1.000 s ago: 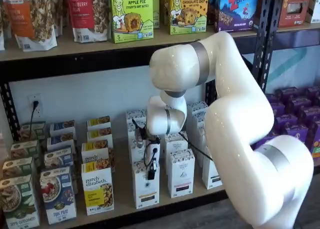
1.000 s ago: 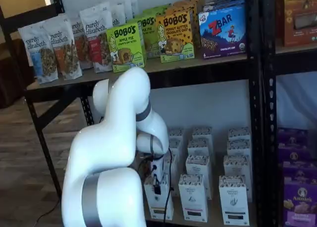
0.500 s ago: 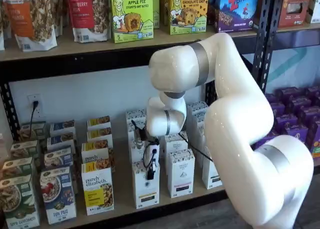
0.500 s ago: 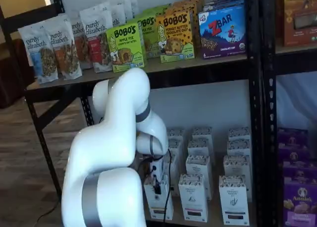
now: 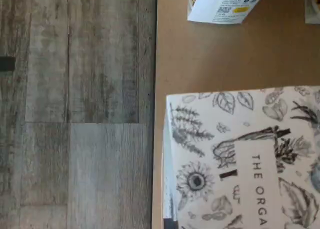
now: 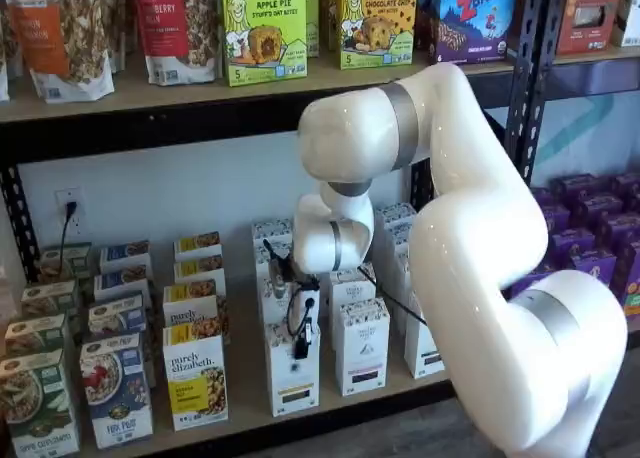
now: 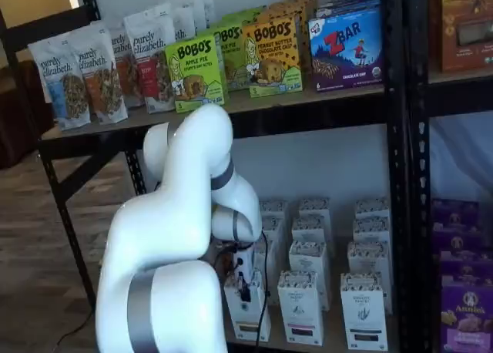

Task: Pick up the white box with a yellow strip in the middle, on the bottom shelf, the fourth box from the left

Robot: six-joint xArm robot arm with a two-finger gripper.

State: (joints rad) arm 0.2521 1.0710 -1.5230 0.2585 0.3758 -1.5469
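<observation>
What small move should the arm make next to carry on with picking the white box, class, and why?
Probably a short, straight lift. The hand sits closed on the top of the white box, which stands at the front of the bottom shelf with a like carton close beside it; lifting first should clear it.

Soft even light, slightly blurry

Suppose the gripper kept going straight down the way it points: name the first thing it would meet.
The gripper points down onto the white box, with its jaws apparently already closed on the box top, so the box comes first. The bottom shelf lies beneath it. Exact contact is hard to judge.
</observation>
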